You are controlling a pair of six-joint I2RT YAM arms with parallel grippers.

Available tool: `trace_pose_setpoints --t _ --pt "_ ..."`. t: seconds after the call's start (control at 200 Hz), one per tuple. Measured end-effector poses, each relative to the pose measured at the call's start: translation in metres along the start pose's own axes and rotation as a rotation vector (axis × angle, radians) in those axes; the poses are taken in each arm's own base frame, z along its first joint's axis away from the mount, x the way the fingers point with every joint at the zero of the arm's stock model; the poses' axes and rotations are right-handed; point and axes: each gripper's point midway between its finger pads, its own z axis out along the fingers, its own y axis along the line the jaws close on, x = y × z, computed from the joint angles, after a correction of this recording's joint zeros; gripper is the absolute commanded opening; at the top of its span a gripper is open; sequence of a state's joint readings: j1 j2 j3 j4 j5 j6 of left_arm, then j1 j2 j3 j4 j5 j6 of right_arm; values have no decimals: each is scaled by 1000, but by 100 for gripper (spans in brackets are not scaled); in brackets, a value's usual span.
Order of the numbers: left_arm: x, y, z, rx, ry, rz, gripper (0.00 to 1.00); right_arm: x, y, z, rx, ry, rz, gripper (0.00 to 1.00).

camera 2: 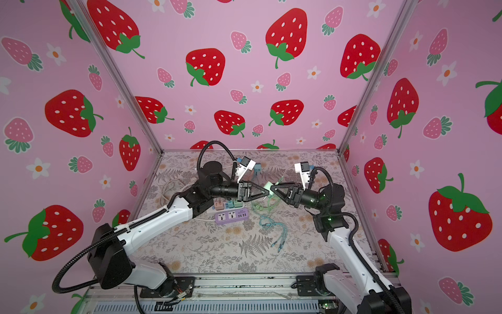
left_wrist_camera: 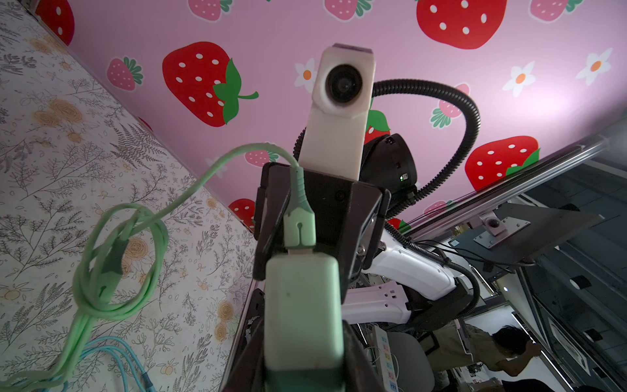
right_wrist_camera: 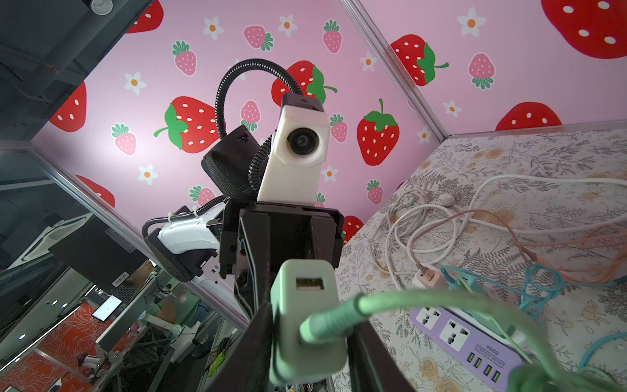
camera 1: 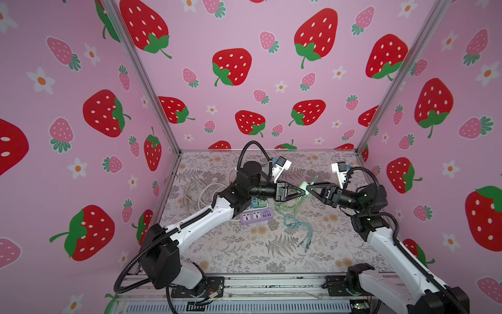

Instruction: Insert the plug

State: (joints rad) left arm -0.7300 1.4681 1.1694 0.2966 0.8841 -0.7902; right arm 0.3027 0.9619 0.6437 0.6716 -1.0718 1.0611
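Note:
A mint-green plug [camera 1: 303, 187] [camera 2: 268, 186] hangs in the air above the table's middle, between both grippers. My left gripper [camera 1: 303, 192] [left_wrist_camera: 302, 325] is shut on its body [left_wrist_camera: 302, 305]. From the opposite side my right gripper [camera 1: 308, 189] [right_wrist_camera: 307, 332] has its fingers pressed against both flanks of the same plug [right_wrist_camera: 305, 319]. A green cable [left_wrist_camera: 118, 264] [right_wrist_camera: 424, 298] is plugged into its face and droops to the table. The purple power strip [camera 1: 256, 216] [right_wrist_camera: 464, 346] lies below and to the left of the plug.
Small coloured adapters [camera 2: 226, 204] sit in the strip's far sockets. A white cord [camera 1: 198, 193] is coiled at the left rear, and a teal cable bundle [camera 1: 298, 231] lies right of the strip. A blue adapter [camera 2: 257, 169] stands at the back.

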Motion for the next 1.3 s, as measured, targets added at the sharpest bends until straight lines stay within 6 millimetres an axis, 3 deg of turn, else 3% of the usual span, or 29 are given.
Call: trace_pose_setpoints --t 0.165,0.41,0.45,0.595,0.65,0.815,0.96,1.106,1.301 --pt "2 4 3 12 13 -1 0 2 0 0 -4 8 12 36" --pt "4 5 4 24 25 11 0 5 -1 -1 -7 15 34 19" --pt "3 5 4 22 24 11 4 5 -1 -1 -7 16 35 17" --pt "2 7 1 16 21 12 40 5 -2 -1 -4 15 32 11" --pt "2 9 -3 5 9 14 49 6 -2 0 -3 18 22 10" --pt "-7 20 -31 -74 -66 1 59 5 -9 1 44 33 -10 3" --pt "-3 16 -56 -140 -111 15 60 -14 -5 3 107 32 -108 2" --pt "9 24 -91 -297 -152 6 59 -35 0 4 176 25 -211 2" --pt "35 46 -145 -558 -212 -27 59 -48 0 4 274 39 -274 2"
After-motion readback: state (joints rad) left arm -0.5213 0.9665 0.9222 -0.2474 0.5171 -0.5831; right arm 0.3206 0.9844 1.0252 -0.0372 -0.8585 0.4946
